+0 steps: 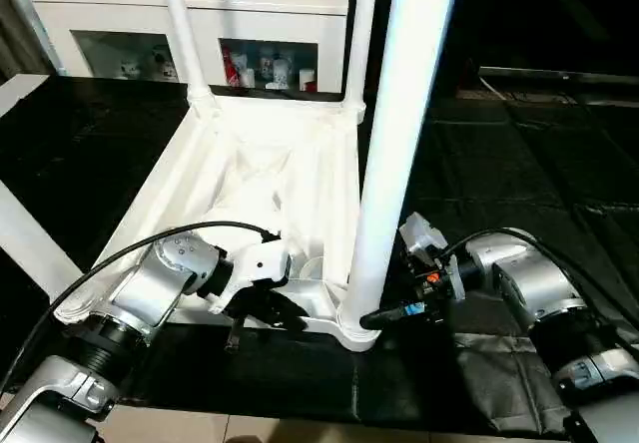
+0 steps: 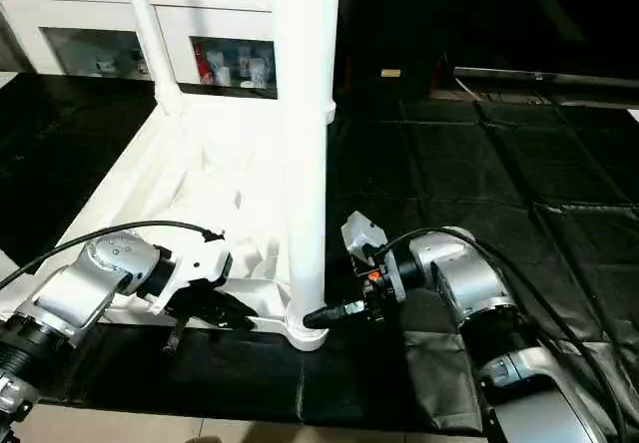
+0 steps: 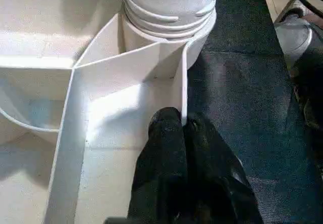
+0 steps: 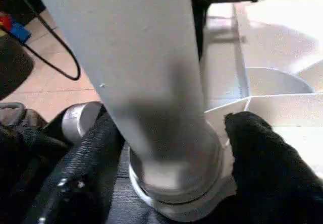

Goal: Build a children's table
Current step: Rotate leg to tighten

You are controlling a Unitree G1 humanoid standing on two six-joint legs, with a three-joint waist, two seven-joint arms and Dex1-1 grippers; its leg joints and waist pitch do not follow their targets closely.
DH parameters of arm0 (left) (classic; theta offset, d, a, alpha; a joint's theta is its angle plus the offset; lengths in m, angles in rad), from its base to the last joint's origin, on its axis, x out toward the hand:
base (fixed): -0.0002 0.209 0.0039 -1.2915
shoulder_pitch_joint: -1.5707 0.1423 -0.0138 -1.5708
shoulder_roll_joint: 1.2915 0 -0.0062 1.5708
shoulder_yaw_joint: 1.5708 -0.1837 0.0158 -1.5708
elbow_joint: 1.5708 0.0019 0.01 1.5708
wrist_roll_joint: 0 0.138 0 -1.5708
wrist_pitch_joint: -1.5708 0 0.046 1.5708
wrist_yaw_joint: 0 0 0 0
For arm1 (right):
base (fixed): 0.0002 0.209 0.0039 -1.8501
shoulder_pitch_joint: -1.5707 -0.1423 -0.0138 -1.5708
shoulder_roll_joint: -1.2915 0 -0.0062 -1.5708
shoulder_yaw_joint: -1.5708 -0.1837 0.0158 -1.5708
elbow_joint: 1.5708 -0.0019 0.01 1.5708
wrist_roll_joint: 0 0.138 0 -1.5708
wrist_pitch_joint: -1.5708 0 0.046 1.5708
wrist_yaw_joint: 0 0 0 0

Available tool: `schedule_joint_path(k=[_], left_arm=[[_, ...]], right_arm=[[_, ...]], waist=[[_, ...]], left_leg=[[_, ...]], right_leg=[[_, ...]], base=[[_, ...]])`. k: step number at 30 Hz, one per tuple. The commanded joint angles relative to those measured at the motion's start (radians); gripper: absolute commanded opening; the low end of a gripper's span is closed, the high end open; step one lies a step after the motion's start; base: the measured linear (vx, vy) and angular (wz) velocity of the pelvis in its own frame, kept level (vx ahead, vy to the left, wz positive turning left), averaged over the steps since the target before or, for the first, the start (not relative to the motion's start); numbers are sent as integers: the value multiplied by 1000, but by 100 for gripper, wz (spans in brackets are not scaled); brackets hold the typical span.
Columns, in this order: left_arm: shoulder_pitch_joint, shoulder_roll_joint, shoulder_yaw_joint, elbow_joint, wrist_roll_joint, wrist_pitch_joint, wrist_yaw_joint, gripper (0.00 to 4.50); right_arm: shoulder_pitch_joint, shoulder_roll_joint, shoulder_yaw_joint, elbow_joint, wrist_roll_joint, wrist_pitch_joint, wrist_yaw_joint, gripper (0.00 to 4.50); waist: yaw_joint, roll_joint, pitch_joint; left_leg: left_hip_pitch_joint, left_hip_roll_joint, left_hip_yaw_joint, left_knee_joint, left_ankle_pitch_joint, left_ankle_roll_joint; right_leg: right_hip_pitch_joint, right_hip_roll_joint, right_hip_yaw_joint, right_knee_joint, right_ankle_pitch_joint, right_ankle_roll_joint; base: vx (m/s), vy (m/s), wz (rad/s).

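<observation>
1. Left gripper (image 1: 262, 315): nearest the camera on the left, at the near edge of the upturned table top (image 1: 200, 179). Its black fingers (image 3: 166, 148) are pinched together on the thin rim wall beside the near corner socket (image 3: 169, 30).
2. Table top: lies underside up on the black mat (image 1: 519, 164), ribs exposed.
3. Two far legs (image 1: 180, 29) stand upright in the far corner sockets.
4. Near leg (image 1: 399, 144): upright in the near right corner socket, threaded collar seated.
5. Right gripper (image 4: 174, 148): at the base of the near leg, one finger (image 4: 262, 153) on each side of the tube; contact cannot be confirmed.
6. Background: white cabinet (image 1: 200, 14) with glass doors.
</observation>
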Motion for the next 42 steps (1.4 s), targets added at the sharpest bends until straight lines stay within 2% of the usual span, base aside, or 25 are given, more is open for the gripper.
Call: schedule_joint_path(k=[1,9,11,13,15,16,18,19,20,24,25,27,28,29,30,31,32,33,34,35,38,39,40,41,42], left_arm=[[-6,-1,-24,-33,-7,-19,-43,0],[-8,-5,-26,-29,-6,-15,-41,0],[-8,-8,-24,-29,-8,-8,-37,0],[-11,-17,-11,-26,-17,17,-18,0],[-18,-29,4,-16,-20,37,13,0],[-25,-40,18,-6,-19,48,46,0],[-35,-63,43,7,-19,86,106,0],[-38,-70,50,9,-20,98,122,0],[-39,-73,53,10,-21,103,129,0],[-58,-138,89,25,-20,175,242,0],[-76,-174,103,40,-10,213,305,0],[-89,-195,114,54,-6,232,345,0],[-97,-209,121,64,-4,241,370,0],[-107,-227,130,77,-2,253,406,0],[-138,-283,159,110,5,286,512,0],[-150,-308,172,122,5,298,555,0],[-158,-323,181,129,5,304,582,0],[-164,-335,186,133,7,308,600,0],[-173,-353,190,141,14,311,627,0],[-176,-359,191,144,18,312,634,0],[-181,-371,194,147,28,315,646,0],[-181,-371,197,142,25,320,647,0],[-179,-366,197,139,25,320,643,0],[-177,-361,196,137,26,318,637,0],[-177,-359,194,137,27,317,637,0]], right_arm=[[-28,5,-8,10,-2,-16,0,301],[-37,25,-14,19,20,-4,13,232],[-36,26,-14,19,22,-3,15,226],[-35,31,-25,13,42,33,14,223],[-33,35,-31,11,46,49,7,216],[-27,38,-32,4,39,60,-17,215],[-7,51,-30,-18,14,53,-91,214],[-1,55,-30,-26,5,49,-115,213],[2,57,-30,-29,2,48,-125,210],[14,147,-72,-23,-43,59,-388,205],[11,188,-87,-23,-58,101,-488,204],[7,211,-95,-21,-61,125,-536,200],[3,226,-101,-19,-62,136,-564,200],[0,246,-108,-18,-65,151,-607,199],[-10,314,-124,-15,-76,181,-740,199],[-13,341,-127,-12,-84,186,-792,199],[-15,359,-129,-9,-90,188,-825,199],[-16,375,-134,-8,-94,192,-852,198],[-19,405,-146,-4,-97,198,-904,198],[-20,416,-151,-4,-99,202,-922,198],[-21,438,-161,-4,-103,210,-957,198],[-16,437,-162,-14,-105,197,-961,198],[-11,430,-164,-22,-106,184,-953,198],[-7,424,-167,-30,-103,179,-943,252],[-4,423,-170,-36,-103,180,-941,252]], waist=[[-8,3,-68],[-10,4,-66],[-10,5,-66],[-10,7,-65],[-10,5,-64],[-11,1,-63],[-11,1,-62],[-13,-2,-60],[-12,-1,-61],[-34,-6,-59],[-46,-7,-59],[-59,-9,-61],[-64,-8,-61],[-66,-6,-61],[-74,-6,-62],[-75,-4,-61],[-77,-6,-67],[-78,-7,-66],[-78,-4,-67],[-78,-2,-67],[-78,2,-70],[-77,13,-70],[-79,9,-69],[-79,10,-69],[-79,8,-68]], left_leg=[[-11,1,20,-69,-201,45],[-10,1,19,-70,-215,41],[-10,1,19,-71,-218,40],[-9,1,18,-71,-226,38],[-8,1,19,-71,-234,38],[-8,0,19,-71,-239,38],[-5,-1,20,-71,-240,32],[-8,-4,19,-71,-238,27],[-7,-5,18,-71,-235,27],[-12,-12,16,-71,-229,19],[-18,-15,15,-71,-217,12],[-20,-19,13,-70,-212,10],[-23,-19,13,-70,-212,17],[-20,-19,14,-69,-212,21],[-18,-20,17,-67,-200,21],[-18,-21,16,-67,-194,15],[-19,-20,13,-68,-180,13],[-21,-20,15,-68,-178,17],[-17,-19,16,-68,-180,23],[-19,-18,15,-68,-173,26],[-18,-15,17,-69,-151,35],[-17,-15,16,-69,-152,36],[-18,-16,18,-69,-155,39],[-18,-16,17,-69,-160,38],[-18,-16,17,-70,-166,39]], right_leg=[[64,-41,43,-63,-300,-200],[63,-41,43,-68,-350,-181],[63,-40,43,-69,-353,-180],[63,-40,42,-69,-354,-182],[63,-39,42,-71,-367,-181],[62,-40,42,-73,-385,-174],[59,-39,42,-75,-410,-163],[61,-39,41,-77,-433,-148],[60,-40,40,-81,-462,-130],[60,-39,35,-89,-509,-94],[63,-38,33,-87,-511,-86],[66,-38,29,-91,-534,-66],[65,-39,29,-93,-529,-65],[62,-38,29,-95,-522,-69],[58,-33,32,-90,-481,-88],[57,-34,31,-89,-476,-92],[64,-36,30,-85,-456,-96],[62,-35,31,-86,-446,-98],[60,-36,32,-86,-426,-106],[62,-36,34,-83,-406,-113],[65,-35,38,-72,-292,-159],[67,-36,38,-70,-270,-170],[67,-35,38,-72,-265,-172],[68,-36,38,-72,-266,-174],[69,-36,38,-72,-270,-175]], base=[[0,0,0],[0,0,0],[0,0,0],[0,0,0],[0,0,0],[0,0,0],[0,0,0],[0,0,0],[0,0,0],[0,0,0],[0,0,0],[0,0,0],[0,0,0],[0,0,0],[0,0,0],[0,0,0],[0,0,0],[0,0,0],[0,0,0],[0,0,0],[0,0,0],[0,0,0],[0,0,0],[0,0,0],[0,0,0]])
